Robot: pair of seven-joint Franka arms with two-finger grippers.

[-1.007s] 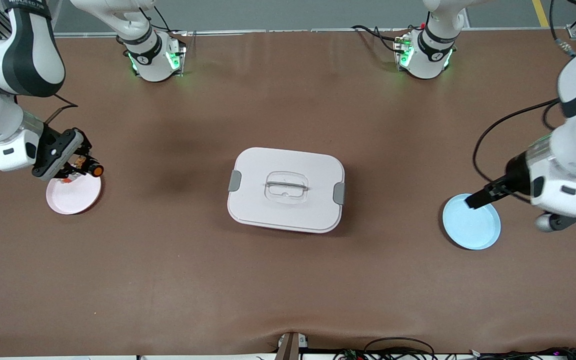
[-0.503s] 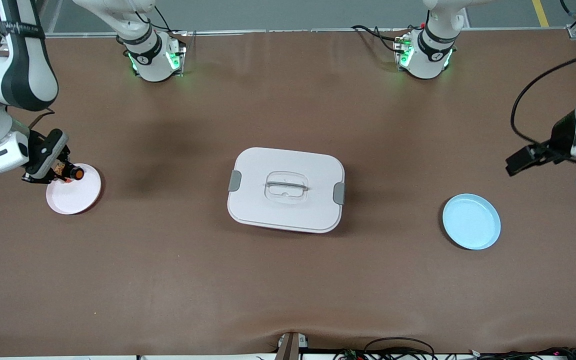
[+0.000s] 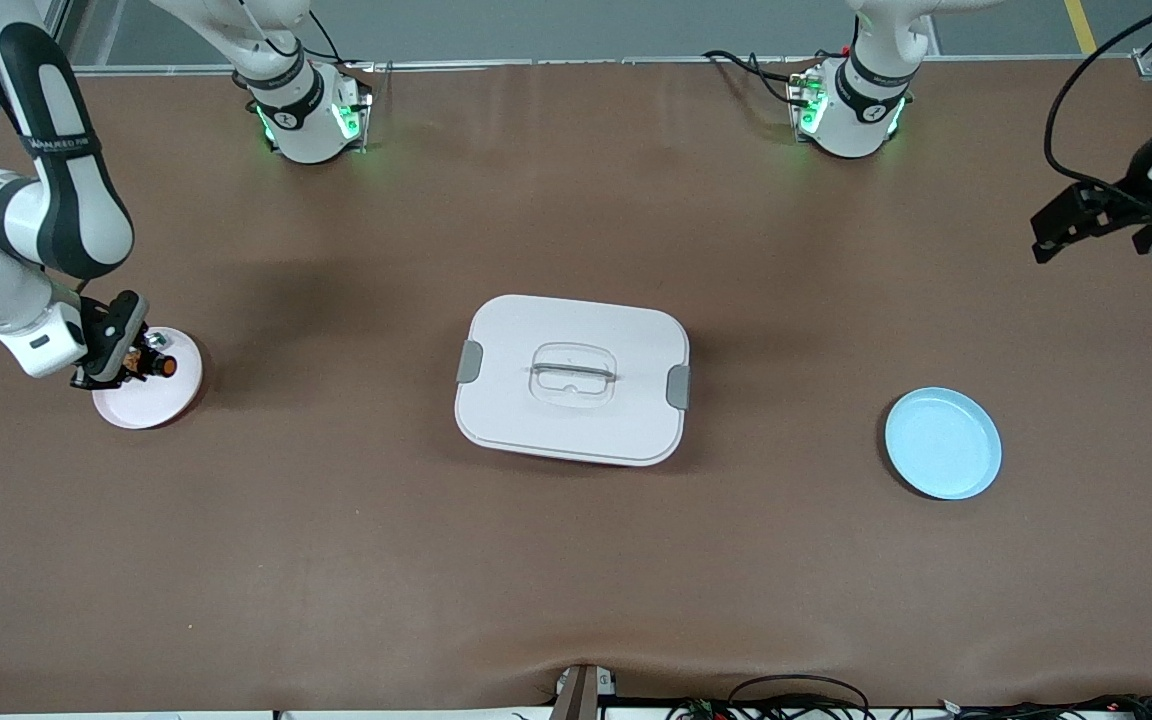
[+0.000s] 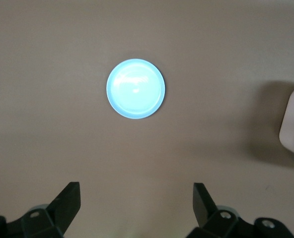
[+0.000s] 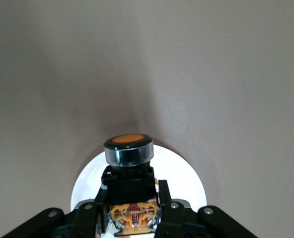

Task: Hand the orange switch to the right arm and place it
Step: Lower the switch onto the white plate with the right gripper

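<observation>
Already clamped in the right hand [image 3: 141, 362]: the orange switch [image 3: 161, 366], pinched by its black body with the round orange button end sticking out past the fingertips. Long axis across the fingers, lying nearly flat, button pointing toward the middle of the desk [image 3: 576, 560]. Hangs over the pink plate [image 3: 151, 400] at the right arm's end; whether its underside touches the plate cannot be told. From the right wrist view, plate directly beneath the switch [image 5: 128, 163], rim showing on both sides of it. So judged: no sideways travel needed, only a move down and a release, with some risk of the stubby part rolling once freed. Left hand [image 3: 1071, 222] empty, fingers spread wide, parked high over the left arm's end of the desk, well apart from the blue plate [image 3: 943, 443] and waiting. Between the two plates, a closed white box [image 3: 572, 378]
</observation>
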